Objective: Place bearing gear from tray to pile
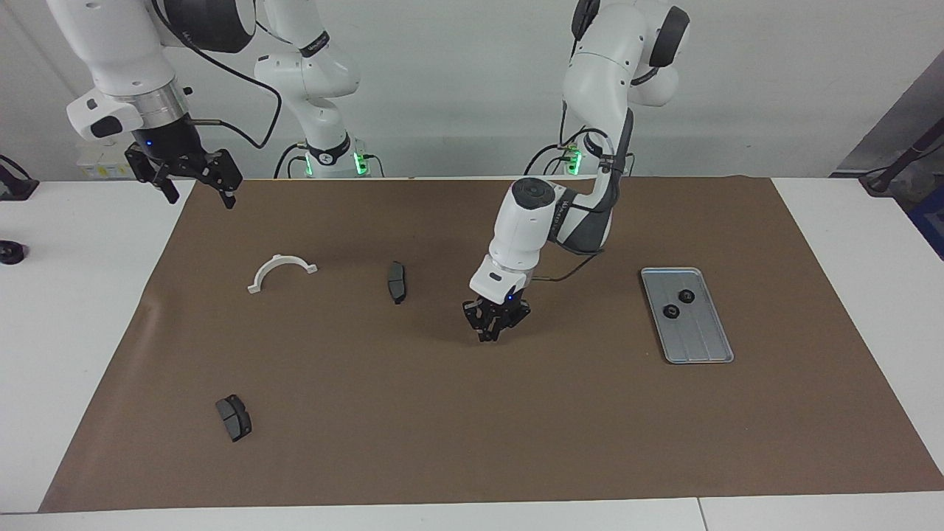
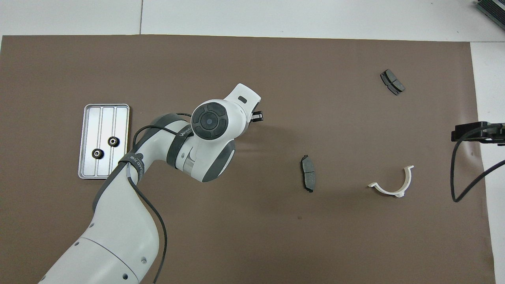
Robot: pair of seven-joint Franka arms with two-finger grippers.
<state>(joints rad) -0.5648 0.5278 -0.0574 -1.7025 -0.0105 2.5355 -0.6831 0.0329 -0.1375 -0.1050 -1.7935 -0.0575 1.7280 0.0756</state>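
arms: glossy white shells, dark grey round joint caps
left arm (image 1: 527,221): black cable strapped along it, blue light near the wrist
right arm (image 1: 122,51): silver wrist ring, black looping cable
bases: green lights

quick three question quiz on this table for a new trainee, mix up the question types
1. How many small black round bearing gears lie in the ribbed silver-grey metal tray?
2. True or false: the jaws of the left gripper hang over the tray.
3. Which lies farthest from the robots? A the white half-ring bracket, B a dark grey curved brake pad, C the tray.
Key: 1 two. 2 false, they hang over the brown mat. 3 B.
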